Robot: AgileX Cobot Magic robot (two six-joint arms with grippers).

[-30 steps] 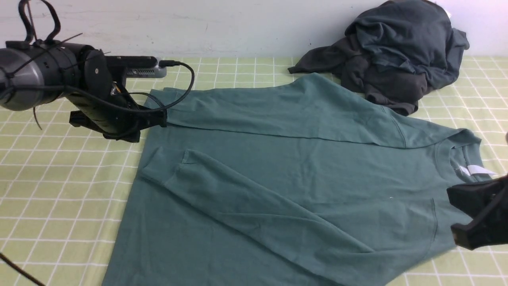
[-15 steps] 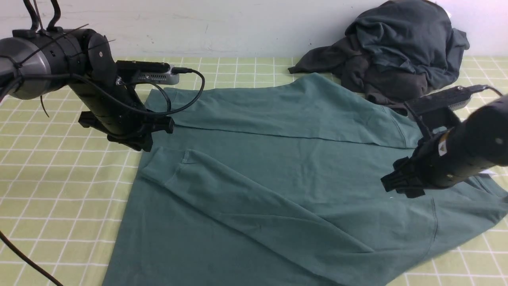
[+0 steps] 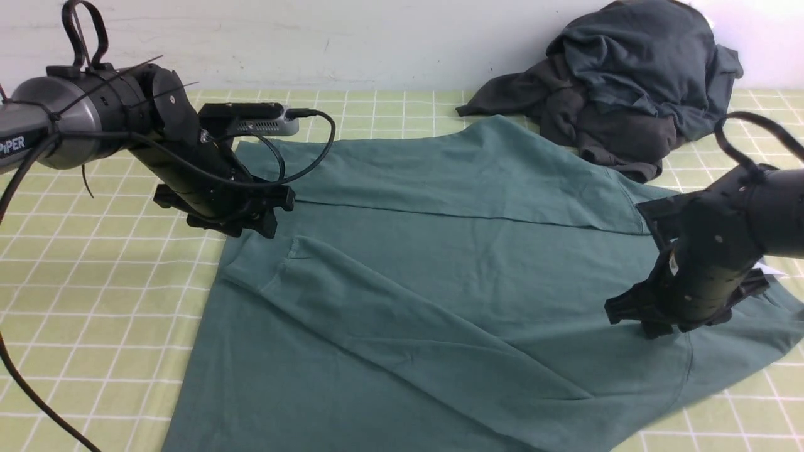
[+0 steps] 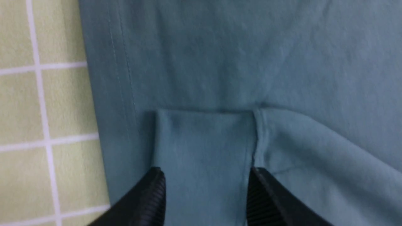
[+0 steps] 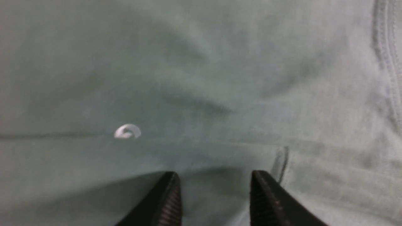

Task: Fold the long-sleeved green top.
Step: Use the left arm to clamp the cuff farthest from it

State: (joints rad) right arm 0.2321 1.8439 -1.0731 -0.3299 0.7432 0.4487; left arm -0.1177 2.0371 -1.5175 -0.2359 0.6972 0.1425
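Observation:
The green long-sleeved top (image 3: 452,276) lies flat across the table, both sleeves folded over its body and its collar at the right behind my right arm. My left gripper (image 3: 254,225) hangs over the hem end, just above the near sleeve's ribbed cuff (image 3: 257,260). In the left wrist view the open gripper (image 4: 205,175) straddles that cuff (image 4: 204,138) and holds nothing. My right gripper (image 3: 650,323) points down over the chest by the shoulder seam. In the right wrist view the gripper (image 5: 215,179) is open and empty, near the tiny white chest mark (image 5: 127,131).
A dark charcoal-grey heap of clothes (image 3: 622,81) sits at the back right against the wall. The yellow-green checked tablecloth (image 3: 94,301) shows bare to the left of the top. A black cable (image 3: 38,402) crosses the near left corner.
My left gripper has moved right and nearer, over the hem end by the cuff. My right arm has swung in from the right edge and now points down over the chest.

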